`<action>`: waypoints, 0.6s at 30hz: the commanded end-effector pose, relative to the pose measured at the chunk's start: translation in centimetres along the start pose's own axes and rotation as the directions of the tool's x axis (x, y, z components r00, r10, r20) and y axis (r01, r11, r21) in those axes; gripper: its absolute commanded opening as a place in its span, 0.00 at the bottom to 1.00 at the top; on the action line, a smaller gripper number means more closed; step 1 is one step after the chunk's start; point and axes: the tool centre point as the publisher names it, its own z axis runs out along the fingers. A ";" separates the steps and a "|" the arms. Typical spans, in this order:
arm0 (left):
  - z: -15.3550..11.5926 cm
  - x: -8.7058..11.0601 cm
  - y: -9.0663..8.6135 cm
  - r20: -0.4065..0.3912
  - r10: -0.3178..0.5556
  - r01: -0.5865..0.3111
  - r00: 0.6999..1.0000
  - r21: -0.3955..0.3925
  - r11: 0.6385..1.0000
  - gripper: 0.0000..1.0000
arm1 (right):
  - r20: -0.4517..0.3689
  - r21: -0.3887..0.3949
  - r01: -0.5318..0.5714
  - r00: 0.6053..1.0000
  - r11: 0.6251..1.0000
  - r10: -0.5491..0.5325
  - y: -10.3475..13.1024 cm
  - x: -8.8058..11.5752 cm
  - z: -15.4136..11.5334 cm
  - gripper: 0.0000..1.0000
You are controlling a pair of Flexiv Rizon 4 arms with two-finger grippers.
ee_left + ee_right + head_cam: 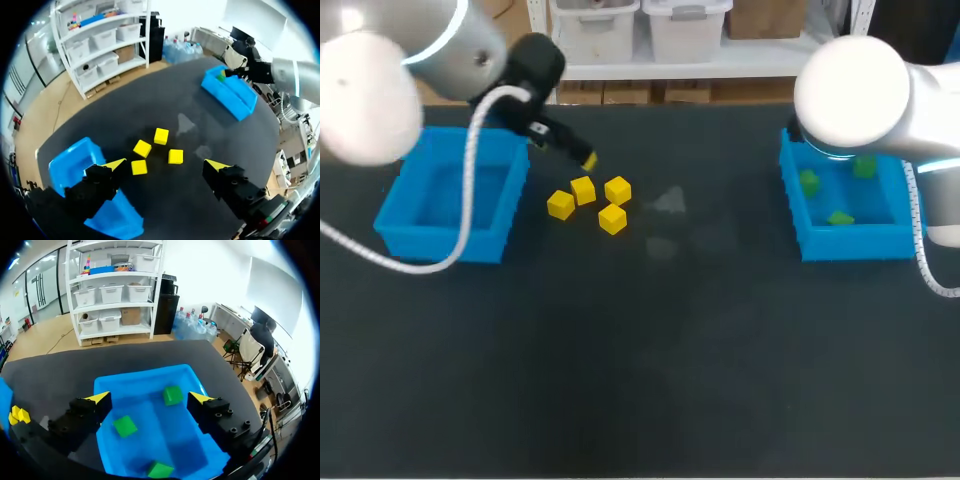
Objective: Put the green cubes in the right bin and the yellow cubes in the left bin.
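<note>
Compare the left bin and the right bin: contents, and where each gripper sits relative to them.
The right bin holds three green cubes; the left bin shows no cubes inside. The right gripper hangs open over the right bin; the left gripper, also open, is beside the left bin, above four yellow cubes on the table. Both bins are blue and open-topped.

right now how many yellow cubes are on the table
4 yellow cubes clustered beside the left bin: one nearest it, two behind, one in front. Bin's inside partly hidden.
</note>
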 end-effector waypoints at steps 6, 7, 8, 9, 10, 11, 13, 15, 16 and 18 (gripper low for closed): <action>6.0 -1.1 -0.2 -0.222 -0.011 0.014 0.975 0.012 1.000 1.00 | 0.000 0.001 0.000 1.000 1.000 0.000 0.0 0.0 0.0 1.00; 6.5 -1.0 -0.3 -0.232 -0.010 0.012 0.973 0.009 1.000 1.00 | 0.000 0.001 0.000 1.000 1.000 0.000 0.0 0.0 0.0 1.00; 6.8 -0.8 -0.4 -0.243 -0.007 0.010 0.970 0.012 1.000 1.00 | 0.000 0.001 0.000 1.000 1.000 0.000 0.0 0.0 0.0 1.00; 7.1 -0.7 -0.5 -0.252 -0.004 0.009 0.968 0.017 1.000 1.00 | 0.000 0.001 0.000 1.000 1.000 0.000 0.0 0.0 0.0 1.00; 7.4 -0.6 -0.6 -0.259 -0.002 0.007 0.966 0.020 1.000 1.00 | 0.000 0.001 0.000 1.000 1.000 0.000 0.0 0.0 0.0 1.00; 7.7 -0.5 -0.7 -0.263 0.000 0.006 0.965 0.020 1.000 1.00 | 0.000 0.001 0.000 1.000 1.000 0.000 0.0 0.0 0.0 1.00; 8.1 -0.3 -0.8 -0.274 0.005 0.001 0.962 0.020 1.000 1.00 | 0.000 0.001 0.000 1.000 1.000 0.000 0.0 0.0 0.0 1.00; 8.6 -0.1 -0.8 -0.281 0.000 0.005 0.960 0.018 1.000 1.00 | 0.000 0.001 0.000 1.000 1.000 0.000 0.0 0.0 0.0 1.00; 8.7 0.0 -0.8 -0.288 0.001 0.005 0.958 0.018 1.000 1.00 | 0.000 0.001 0.000 1.000 1.000 0.000 0.0 0.0 0.0 1.00; 8.9 0.1 -0.8 -0.291 -0.001 0.007 0.957 0.020 1.000 1.00 | 0.000 0.001 0.000 1.000 1.000 0.000 0.0 0.0 0.0 1.00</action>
